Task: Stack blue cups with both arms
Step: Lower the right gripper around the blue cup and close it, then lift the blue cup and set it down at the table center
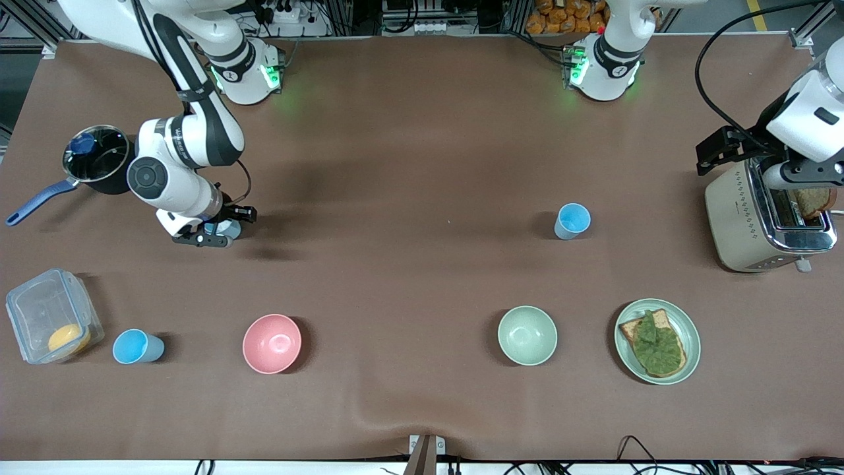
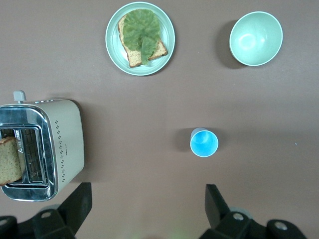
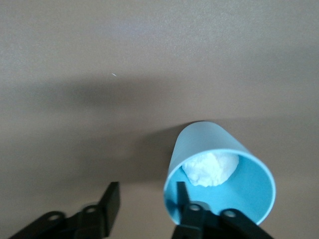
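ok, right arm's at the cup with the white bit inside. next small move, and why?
Probably close the right gripper on the wall of the blue cup. Its fingers appear to straddle the rim, one inside and one outside, with a gap between them. The left gripper waits open above the toaster.

Two white jointed arms are seen, the right arm (image 1: 184, 142) marked by a black stripe along its upper link and a round black joint cap, the left arm (image 1: 808, 115) trailed by a looping black cable. Green lights are shown at both white bases, where a small round black emblem is printed. Each arm is ended by black two-finger hardware in which silver screw heads are set.
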Controlling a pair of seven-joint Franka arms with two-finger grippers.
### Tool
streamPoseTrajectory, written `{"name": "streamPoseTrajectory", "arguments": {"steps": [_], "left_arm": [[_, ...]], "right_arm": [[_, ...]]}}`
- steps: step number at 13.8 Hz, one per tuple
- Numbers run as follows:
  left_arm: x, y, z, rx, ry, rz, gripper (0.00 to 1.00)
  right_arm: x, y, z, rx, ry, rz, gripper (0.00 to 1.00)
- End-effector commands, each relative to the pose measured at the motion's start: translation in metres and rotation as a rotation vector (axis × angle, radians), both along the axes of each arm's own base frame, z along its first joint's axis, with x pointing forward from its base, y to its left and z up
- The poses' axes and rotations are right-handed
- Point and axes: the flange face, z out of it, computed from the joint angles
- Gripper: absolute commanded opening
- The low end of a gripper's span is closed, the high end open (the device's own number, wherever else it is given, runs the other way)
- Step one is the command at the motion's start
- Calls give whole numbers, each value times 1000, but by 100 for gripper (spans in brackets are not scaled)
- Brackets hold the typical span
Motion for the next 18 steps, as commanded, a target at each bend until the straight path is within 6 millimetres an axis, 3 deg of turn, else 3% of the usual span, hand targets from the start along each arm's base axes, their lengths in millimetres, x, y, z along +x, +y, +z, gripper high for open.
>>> {"name": "streamPoseTrajectory", "arguments": {"steps": [1,3,4,8,9,11,13,16,18], "left_arm": [[-2,-4,5,-4,0,10,100],[-2,-6,5,-5,0,8,100],[-2,-7,5,-5,0,7,100],[-3,-8,5,-6,0,2,100],[-3,-9,5,-6,0,2,100],[-3,-11,6,-6,-1,-1,100],[-3,-8,5,-6,0,2,100],[-3,-8,6,-6,-1,4,100],[-3,-8,5,-6,0,2,100]], "right_arm": [[4,-14,4,6,-8,40,0],[11,-34,10,19,-16,67,0],[14,-34,17,23,0,77,0],[45,-10,73,61,64,58,0],[53,7,91,102,71,56,0],[62,61,118,132,52,40,0],[60,142,135,106,6,-8,0],[56,248,131,97,-50,-82,0],[43,324,110,49,-36,-117,0]]}}
